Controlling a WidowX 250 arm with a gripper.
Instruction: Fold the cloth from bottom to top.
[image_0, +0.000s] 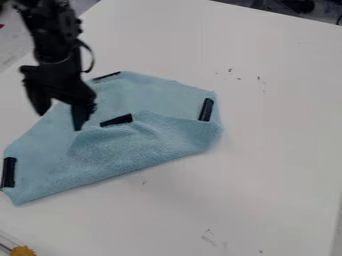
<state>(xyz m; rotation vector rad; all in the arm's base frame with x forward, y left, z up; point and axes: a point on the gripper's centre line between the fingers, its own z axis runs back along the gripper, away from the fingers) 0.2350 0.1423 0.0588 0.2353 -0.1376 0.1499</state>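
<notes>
My black gripper (60, 111) hangs over the upper left part of the light blue cloth (133, 147), its two fingers spread apart and nothing seen between them. One fingertip is over the cloth, left of the middle black strip (117, 120); the other is by the cloth's upper left edge. The cloth's lower part is folded up over its middle, with that strip at the flap's upper edge and a raised, wrinkled area below it. More black strips mark the left corner (9, 172), the right corner (207, 109) and the top (107, 76). Whether the fingertips touch the cloth I cannot tell.
The white table (267, 150) extends to the right of and below the cloth. A yellow-orange object (23, 251) lies at the bottom left corner. Dark items (294, 5) stand beyond the table's far edge at the top right.
</notes>
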